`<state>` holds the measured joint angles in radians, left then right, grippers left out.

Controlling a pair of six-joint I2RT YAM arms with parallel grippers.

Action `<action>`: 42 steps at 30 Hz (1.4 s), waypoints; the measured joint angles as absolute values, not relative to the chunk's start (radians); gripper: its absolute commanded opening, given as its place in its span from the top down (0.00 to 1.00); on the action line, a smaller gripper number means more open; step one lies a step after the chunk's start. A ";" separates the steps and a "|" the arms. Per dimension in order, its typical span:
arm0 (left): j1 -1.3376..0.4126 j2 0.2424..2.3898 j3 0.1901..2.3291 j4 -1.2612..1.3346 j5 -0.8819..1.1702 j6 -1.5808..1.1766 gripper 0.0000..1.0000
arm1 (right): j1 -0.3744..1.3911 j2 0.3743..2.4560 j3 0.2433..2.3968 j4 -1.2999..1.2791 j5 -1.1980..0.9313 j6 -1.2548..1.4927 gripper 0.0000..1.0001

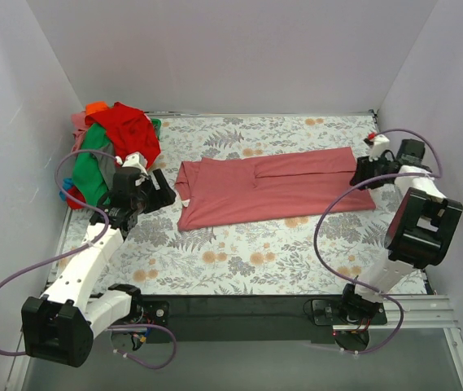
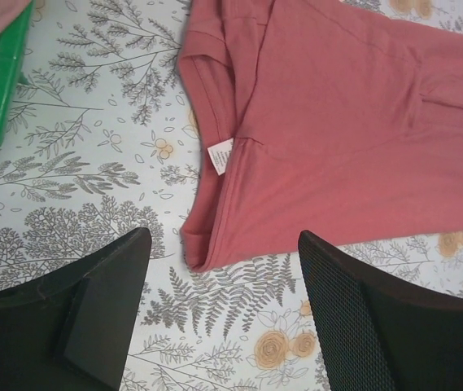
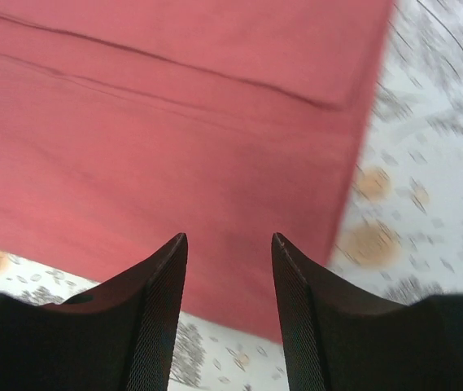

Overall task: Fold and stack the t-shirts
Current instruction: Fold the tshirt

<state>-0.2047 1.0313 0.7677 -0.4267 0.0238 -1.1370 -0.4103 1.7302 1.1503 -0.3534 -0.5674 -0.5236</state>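
A salmon-pink t-shirt [image 1: 272, 187] lies folded into a long strip across the middle of the floral table cover. Its white neck tag [image 2: 220, 156] shows near the left end. My left gripper [image 1: 163, 195] hovers just left of that end, open. In its wrist view the shirt's corner [image 2: 207, 244] sits between the wide-apart fingers, untouched. My right gripper [image 1: 363, 174] is at the shirt's right end, open above the cloth [image 3: 174, 122] and holding nothing. More t-shirts, red [image 1: 133, 130] and green [image 1: 93, 167] among them, are heaped at the back left.
White walls close in the table at the back [image 1: 231, 57] and on both sides. The heap of shirts lies right behind my left arm. Purple cables [image 1: 329, 220] loop beside each arm. The table's dark front edge [image 1: 231, 314] runs between the arm bases.
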 measured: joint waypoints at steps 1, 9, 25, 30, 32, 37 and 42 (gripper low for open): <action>-0.205 1.030 0.761 -0.421 0.015 -1.130 0.28 | -0.366 1.714 1.147 -0.344 -0.554 -0.530 0.46; -0.205 1.015 0.711 -0.407 -0.009 -1.096 0.26 | -0.056 1.644 1.106 -0.325 -0.569 -0.717 0.44; -0.205 0.902 0.697 -0.355 -0.043 -1.089 0.25 | 0.421 2.082 1.773 -0.466 -0.529 -0.724 0.44; -0.205 0.911 0.695 -0.354 -0.043 -1.087 0.26 | 0.406 2.298 2.029 -0.478 -0.532 -0.600 0.45; -0.205 0.915 0.695 -0.354 -0.043 -1.085 0.26 | 0.406 2.356 2.075 -0.494 -0.530 -0.572 0.44; -0.205 0.923 0.694 -0.353 -0.043 -1.082 0.26 | 0.407 2.445 2.129 -0.530 -0.519 -0.540 0.41; -0.205 0.926 0.694 -0.352 -0.042 -1.081 0.26 | 0.405 2.469 2.152 -0.549 -0.498 -0.532 0.39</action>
<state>-0.2047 0.9264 0.6945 -0.3519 -0.0422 -1.0809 0.4053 2.4691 2.1517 -0.5491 -0.4980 -0.5316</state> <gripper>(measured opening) 0.744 0.600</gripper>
